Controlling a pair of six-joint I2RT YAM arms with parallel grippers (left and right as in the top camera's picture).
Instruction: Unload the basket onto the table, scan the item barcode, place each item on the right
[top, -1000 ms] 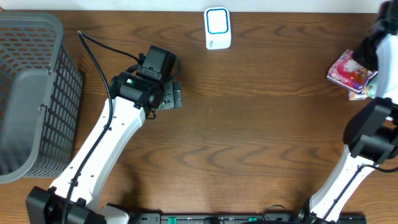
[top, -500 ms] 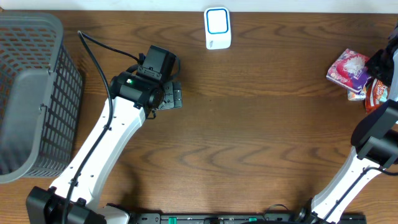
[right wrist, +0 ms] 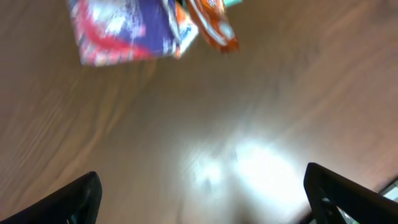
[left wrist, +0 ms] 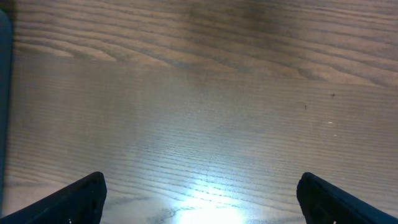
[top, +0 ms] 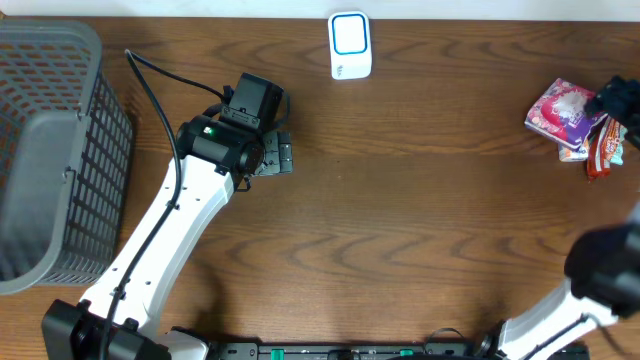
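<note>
The overhead view shows the 1 white scanner (top: pixel 350 45) at the counter's (top: pixel 420 220) far edge, 1 grey basket (top: pixel 110 130) at left, and the snack packets (top: pixel 563 108) piled at the right edge, well apart from the scanner. The left wrist view gives bare wood beneath the left claw (left wrist: pixel 199 199), its 2 fingers spread wide and empty. The blurred right wrist view shows the right claw (right wrist: pixel 202 199) open and empty near the packets, perhaps 4, overlapping.
</note>
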